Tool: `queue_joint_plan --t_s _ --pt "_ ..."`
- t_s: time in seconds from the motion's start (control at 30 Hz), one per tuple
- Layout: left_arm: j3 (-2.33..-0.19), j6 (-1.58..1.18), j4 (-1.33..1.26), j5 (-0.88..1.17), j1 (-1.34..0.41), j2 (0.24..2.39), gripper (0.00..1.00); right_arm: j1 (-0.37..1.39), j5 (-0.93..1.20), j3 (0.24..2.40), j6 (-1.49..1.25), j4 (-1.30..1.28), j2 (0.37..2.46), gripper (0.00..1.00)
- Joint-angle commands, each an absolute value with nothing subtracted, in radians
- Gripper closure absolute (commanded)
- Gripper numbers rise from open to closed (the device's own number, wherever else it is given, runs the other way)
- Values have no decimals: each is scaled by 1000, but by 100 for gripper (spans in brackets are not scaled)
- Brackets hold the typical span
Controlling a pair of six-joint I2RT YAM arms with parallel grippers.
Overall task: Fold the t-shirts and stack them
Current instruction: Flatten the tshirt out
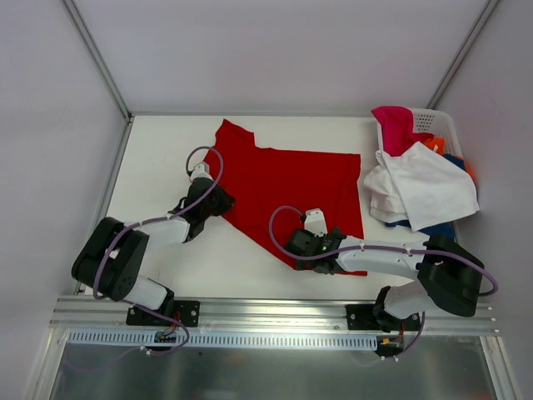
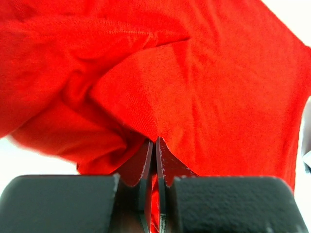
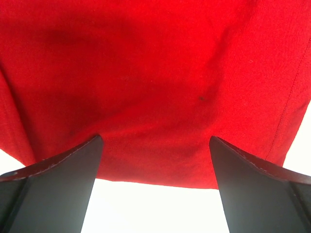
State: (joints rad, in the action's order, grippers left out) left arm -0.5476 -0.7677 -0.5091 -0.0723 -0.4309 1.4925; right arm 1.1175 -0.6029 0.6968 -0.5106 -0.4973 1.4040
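Red t-shirt (image 1: 291, 179) spread flat at centre of table (image 1: 166, 142); other t-shirts (image 1: 420, 187) heaped at 2 o'clock on basket (image 1: 440, 122). Left gripper (image 2: 155, 144) pinched together on shirt's 9 o'clock edge. Right gripper (image 3: 155, 141) held wide apart over 6 o'clock hem, nothing gripped. Hem best clamped before lift; both sides raised together, cloth kept taut.

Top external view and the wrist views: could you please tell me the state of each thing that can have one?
red t-shirt: spread on the table, unfolded, left edge bunched.
left gripper: shut on the red t-shirt's edge.
right gripper: open at the shirt's near hem.
white t-shirt: crumpled, draped over the basket front.
pink t-shirt: crumpled, hanging over the basket's rim.
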Motion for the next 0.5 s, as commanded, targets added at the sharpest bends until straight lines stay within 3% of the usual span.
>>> queue_joint_plan --t_s 0.0,0.47 --pt "-612 -730 -370 -147 -440 1329 100 1124 -618 724 -503 -514 1420 3" --pt "-600 -774 194 -268 -511 798 100 1149 -627 752 -494 -512 1401 3"
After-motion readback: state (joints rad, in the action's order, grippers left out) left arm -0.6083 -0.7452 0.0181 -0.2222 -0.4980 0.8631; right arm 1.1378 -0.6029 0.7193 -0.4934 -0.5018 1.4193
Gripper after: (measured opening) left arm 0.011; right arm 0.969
